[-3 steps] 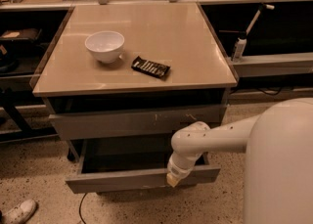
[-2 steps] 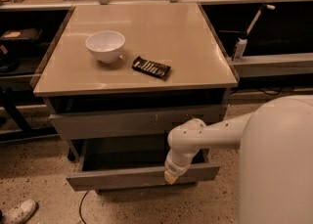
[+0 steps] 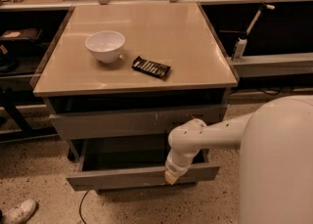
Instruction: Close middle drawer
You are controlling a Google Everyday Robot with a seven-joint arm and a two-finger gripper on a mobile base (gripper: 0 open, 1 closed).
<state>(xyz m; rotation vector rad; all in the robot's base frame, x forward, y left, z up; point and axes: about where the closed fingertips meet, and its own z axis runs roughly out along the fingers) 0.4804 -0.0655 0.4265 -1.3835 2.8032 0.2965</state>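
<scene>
Pressing gripper (image 3: 171, 176) against drawer (image 3: 122, 179) front, right of centre, apparently setting up inward push; drawer sitting pulled out, closing not yet done; jaw state: cannot tell.

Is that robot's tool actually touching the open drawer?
Cannot tell. In the camera view the tool overlaps the front of the middle drawer, but no contact or gap shows plainly.

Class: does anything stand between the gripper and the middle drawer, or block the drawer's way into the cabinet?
Nothing visible does. The gripper is at the front panel of the middle drawer; nothing sticks up out of it.
</scene>
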